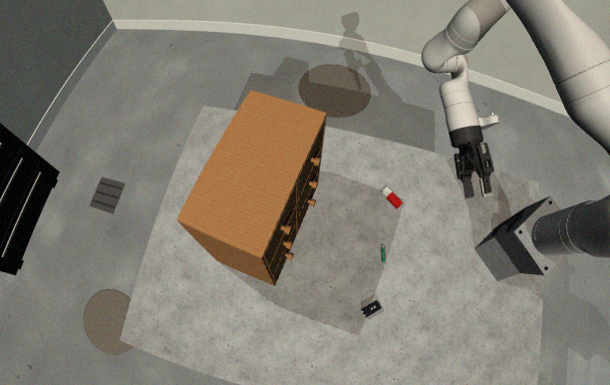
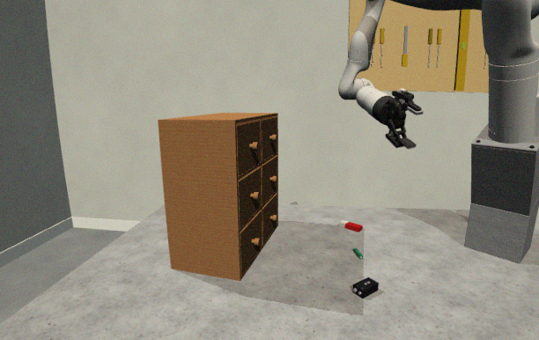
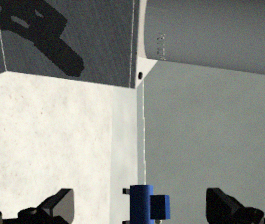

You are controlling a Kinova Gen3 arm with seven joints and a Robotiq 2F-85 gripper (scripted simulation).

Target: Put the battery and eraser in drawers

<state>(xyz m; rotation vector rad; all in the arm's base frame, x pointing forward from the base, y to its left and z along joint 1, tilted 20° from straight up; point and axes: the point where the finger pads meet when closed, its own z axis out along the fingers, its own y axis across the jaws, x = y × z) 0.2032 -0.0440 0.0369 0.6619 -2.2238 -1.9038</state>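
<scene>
The wooden chest (image 1: 257,170) (image 2: 201,194) stands upright, and its six drawers look pushed in. The middle row's right drawer has its knob (image 1: 313,184) (image 2: 273,178) in the far column; the top row's left drawer has its knob (image 1: 286,229) (image 2: 254,144) in the near column. The black nine-volt battery (image 1: 372,308) (image 2: 365,287) lies on the table in front of the chest. The eraser (image 1: 393,198) (image 2: 353,226), red with a white end, lies farther back. My gripper (image 1: 477,190) (image 2: 411,128) (image 3: 139,203) is open and empty, high above the table, between chest and robot base.
A small green cylinder (image 1: 383,252) (image 2: 358,253) lies between eraser and battery. The robot's base block (image 1: 498,249) (image 2: 500,185) stands at the right. A blue object (image 3: 140,210) shows beyond the fingers in the wrist view. A wall is behind.
</scene>
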